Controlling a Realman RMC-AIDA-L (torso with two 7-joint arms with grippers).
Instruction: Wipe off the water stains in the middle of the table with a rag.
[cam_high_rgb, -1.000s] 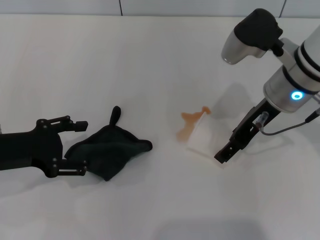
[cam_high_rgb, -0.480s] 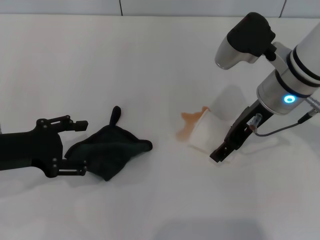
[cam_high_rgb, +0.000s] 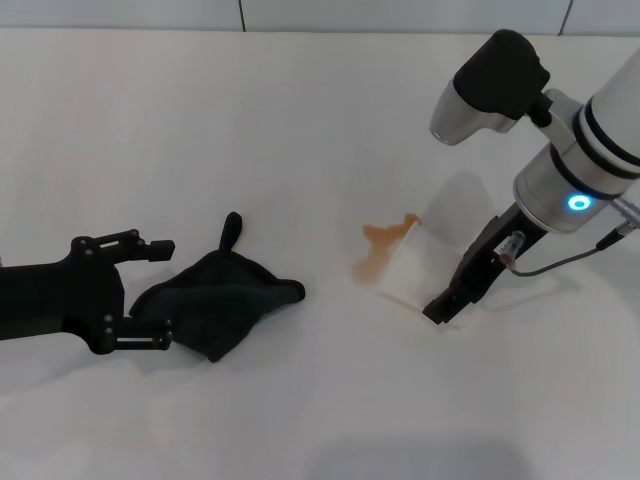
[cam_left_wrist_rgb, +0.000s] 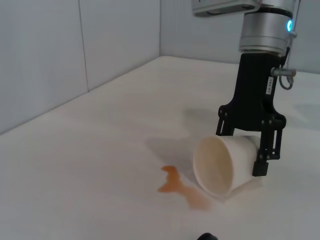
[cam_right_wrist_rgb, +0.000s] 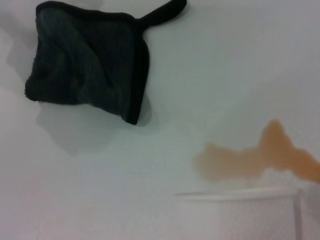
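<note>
Fingers of the right gripper (cam_left_wrist_rgb: 252, 150) are closing around a white paper cup (cam_left_wrist_rgb: 223, 165), one on each side of the cup's wall, and the cup lies tipped over on the table (cam_high_rgb: 300, 120) with its open mouth facing the left arm's side. From the head view that right gripper (cam_high_rgb: 448, 298) sits right of centre, the cup (cam_high_rgb: 412, 263) tucked just beside it.

Right at the cup's mouth, touching its rim, are the water stains (cam_high_rgb: 378, 245): a thin orange-brown smear, irregular and branching, smaller than the cup. In the head view one lobe runs toward the far edge near the cup's rim and another trails down toward the robot. The left wrist view shows the smear (cam_left_wrist_rgb: 181, 187) on the white surface just in front of the cup's opening, and the right wrist view catches it (cam_right_wrist_rgb: 255, 157) as a pale orange blotch beside the cup's rim.

Well apart from the spill, over on the left, lies the rag (cam_high_rgb: 222, 298): dark green-black, soft, roughly triangular, flat on the table. Its narrow tail points away from the robot, toward the far edge, and one corner reaches toward the spill. The right wrist view shows the rag (cam_right_wrist_rgb: 87, 62) with the tail sticking off one corner.

The left gripper (cam_high_rgb: 152, 295) hovers at the rag's left edge, fingers spread wide on either side of the cloth's near corner, not closed on it.
</note>
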